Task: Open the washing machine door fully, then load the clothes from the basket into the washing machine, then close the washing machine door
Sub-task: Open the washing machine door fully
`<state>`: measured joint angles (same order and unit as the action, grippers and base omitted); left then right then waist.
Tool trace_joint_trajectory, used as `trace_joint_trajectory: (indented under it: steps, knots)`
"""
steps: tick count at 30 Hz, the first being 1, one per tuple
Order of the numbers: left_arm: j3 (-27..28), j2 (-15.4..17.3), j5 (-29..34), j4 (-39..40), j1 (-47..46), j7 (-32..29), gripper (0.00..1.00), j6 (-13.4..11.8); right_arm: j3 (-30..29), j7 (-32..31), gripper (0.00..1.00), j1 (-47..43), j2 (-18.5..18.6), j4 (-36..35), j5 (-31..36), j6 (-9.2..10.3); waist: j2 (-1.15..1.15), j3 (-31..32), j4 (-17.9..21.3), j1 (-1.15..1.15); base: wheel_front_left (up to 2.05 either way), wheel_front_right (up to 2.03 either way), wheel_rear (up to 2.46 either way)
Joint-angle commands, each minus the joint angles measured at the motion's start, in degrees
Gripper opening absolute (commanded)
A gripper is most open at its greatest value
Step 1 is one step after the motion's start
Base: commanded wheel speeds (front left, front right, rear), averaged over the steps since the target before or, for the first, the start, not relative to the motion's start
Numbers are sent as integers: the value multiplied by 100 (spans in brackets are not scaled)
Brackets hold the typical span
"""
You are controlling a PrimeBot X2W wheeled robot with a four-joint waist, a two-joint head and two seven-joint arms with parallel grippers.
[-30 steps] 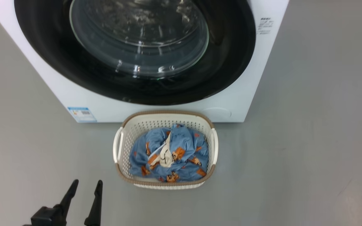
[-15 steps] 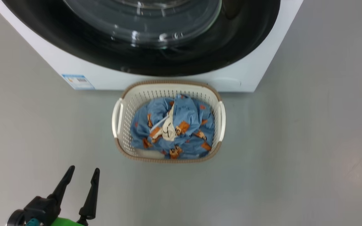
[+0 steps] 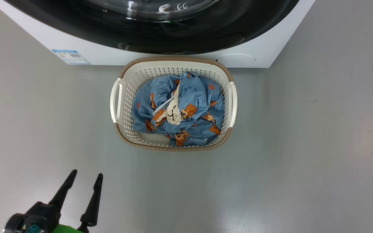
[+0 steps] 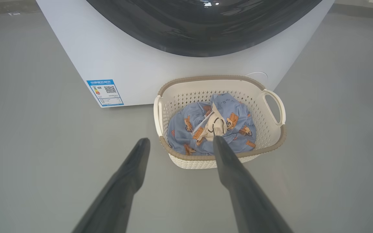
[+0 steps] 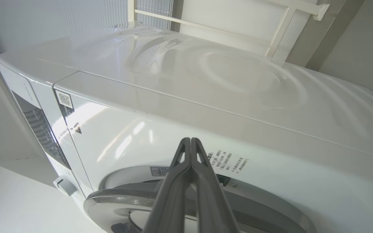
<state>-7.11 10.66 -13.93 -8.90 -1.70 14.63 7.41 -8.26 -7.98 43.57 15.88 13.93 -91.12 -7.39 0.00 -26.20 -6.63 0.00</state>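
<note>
Reads washing machine door (image 3: 225,35) as ajar, clothes (image 3: 186,106) all in basket (image 3: 173,148). Notes left gripper (image 3: 86,173) spread, empty; right gripper (image 5: 190,139) pressed together. Counts every step pending.

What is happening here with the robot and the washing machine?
The washing machine has its door partly open. The right gripper, shut and empty, points at the machine's front beside the door's rim. The left gripper hangs open over the floor near the basket, where the clothes lie, none loaded yet.
</note>
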Motion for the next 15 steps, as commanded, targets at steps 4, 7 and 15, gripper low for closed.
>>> trace_joint_trajectory:
  steps: [4,7,15]
  knots:
    - [237,228,65,194,-59,37,100,8,280,-222,0,401,-67,-207,69,-10,0,-202,-33,0,0,0,0]
    - [264,251,74,226,-53,37,100,8,413,-416,0,646,-84,-216,40,-10,0,-333,-47,0,0,0,0]
    - [352,312,139,193,5,37,100,8,653,-853,0,1216,-63,-178,25,-10,0,-726,-54,0,0,0,0]
